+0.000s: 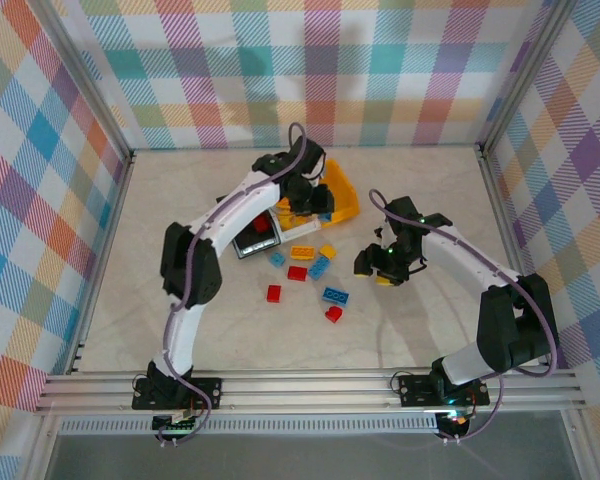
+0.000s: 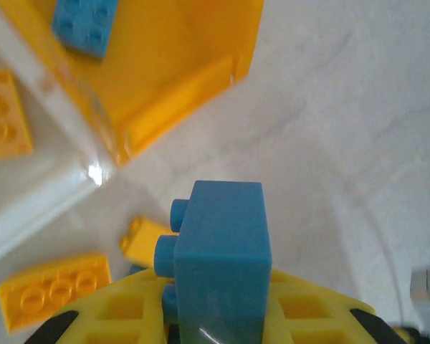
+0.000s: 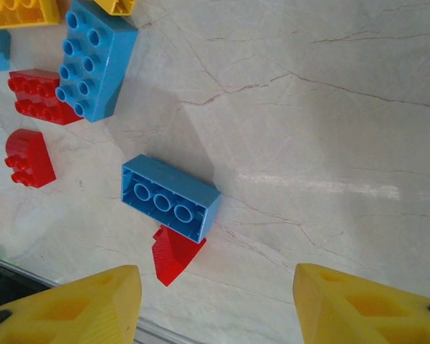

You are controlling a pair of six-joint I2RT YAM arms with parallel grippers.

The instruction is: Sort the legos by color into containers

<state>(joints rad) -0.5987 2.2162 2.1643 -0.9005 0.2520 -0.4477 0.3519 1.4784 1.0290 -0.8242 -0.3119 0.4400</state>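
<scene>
Left wrist: left tool (image 2: 218,312) around brick (image 2: 226,247), seemingly near bin (image 2: 201,50) corner; right tool (image 3: 216,301) wide

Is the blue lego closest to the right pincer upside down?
Yes, upside down. The blue lego shows its hollow underside with three round tubes instead of studs. It lies flat beside a red lego.

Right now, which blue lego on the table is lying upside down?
The blue brick beside the red wedge: its hollow underside faces up, while the other blue brick shows its studs.
</scene>
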